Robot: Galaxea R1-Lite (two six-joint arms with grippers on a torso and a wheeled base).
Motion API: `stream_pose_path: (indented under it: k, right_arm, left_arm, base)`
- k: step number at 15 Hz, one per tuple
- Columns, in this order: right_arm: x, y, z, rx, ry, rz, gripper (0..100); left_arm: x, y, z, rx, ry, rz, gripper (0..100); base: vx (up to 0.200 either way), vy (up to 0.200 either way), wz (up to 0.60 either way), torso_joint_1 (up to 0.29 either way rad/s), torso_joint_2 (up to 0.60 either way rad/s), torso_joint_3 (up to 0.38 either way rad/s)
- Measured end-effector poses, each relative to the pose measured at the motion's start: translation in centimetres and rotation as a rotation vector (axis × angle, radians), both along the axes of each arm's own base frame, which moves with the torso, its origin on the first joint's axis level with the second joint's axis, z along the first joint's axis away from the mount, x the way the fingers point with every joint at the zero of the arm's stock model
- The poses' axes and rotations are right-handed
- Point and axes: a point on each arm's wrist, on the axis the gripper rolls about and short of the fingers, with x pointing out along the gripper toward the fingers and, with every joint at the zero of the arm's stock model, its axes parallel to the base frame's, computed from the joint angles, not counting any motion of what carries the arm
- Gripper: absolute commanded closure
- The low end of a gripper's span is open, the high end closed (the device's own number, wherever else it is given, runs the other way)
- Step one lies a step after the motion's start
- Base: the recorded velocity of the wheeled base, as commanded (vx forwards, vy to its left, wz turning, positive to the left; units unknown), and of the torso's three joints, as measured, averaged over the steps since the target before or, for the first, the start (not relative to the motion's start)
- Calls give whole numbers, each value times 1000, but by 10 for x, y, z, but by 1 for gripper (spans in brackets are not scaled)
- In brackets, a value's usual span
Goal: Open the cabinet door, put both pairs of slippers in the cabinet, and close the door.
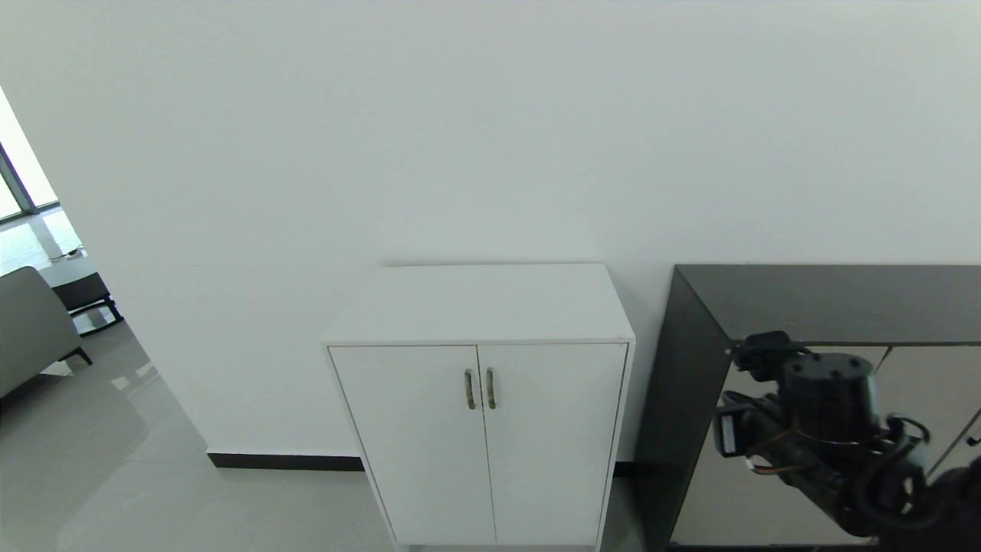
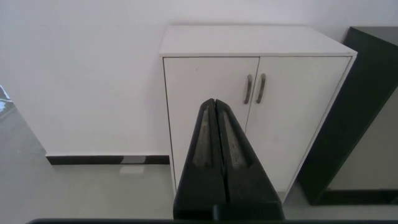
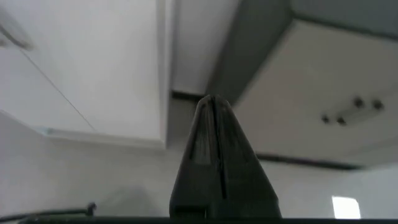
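A white two-door cabinet (image 1: pixel 479 399) stands against the wall with both doors closed. Two slim vertical handles (image 1: pixel 480 389) sit side by side at the middle seam. In the left wrist view the same cabinet (image 2: pixel 255 106) lies ahead of my left gripper (image 2: pixel 215 102), whose fingers are pressed together with nothing between them, some way short of the doors. My right gripper (image 3: pixel 210 99) is shut and empty too, near the cabinet's side and the dark cabinet. The right arm's wrist (image 1: pixel 828 414) is at the lower right of the head view.
A dark cabinet with light grey fronts (image 1: pixel 812 383) stands right of the white one. A grey armchair (image 1: pixel 31 330) and low table sit far left. Glossy grey floor (image 1: pixel 153 491) lies open at the front left.
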Motion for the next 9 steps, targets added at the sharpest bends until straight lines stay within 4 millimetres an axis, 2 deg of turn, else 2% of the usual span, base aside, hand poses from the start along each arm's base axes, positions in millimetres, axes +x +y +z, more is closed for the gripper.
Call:
stream_pose_path:
  k: [4,5,7,9]
  right_arm:
    - [-68,-80,-6,-26,134,30,100]
    - [-82,-94,-6,-22,162,21,100]
    - [-113,-110,-6,-15,241,23,100]
    - [-144,-116,-9,-7,326,33,100]
  left_arm:
    - [0,0,0,0,0,0,100]
    - [0,0,0,0,0,0,100]
    - [0,0,0,0,0,-1,100]
    - [0,0,0,0,0,-1,100]
  base:
    - [0,0,0,0,0,0]
    - [0,0,0,0,0,0]
    - [0,0,0,0,0,0]
    - [0,0,0,0,0,0]
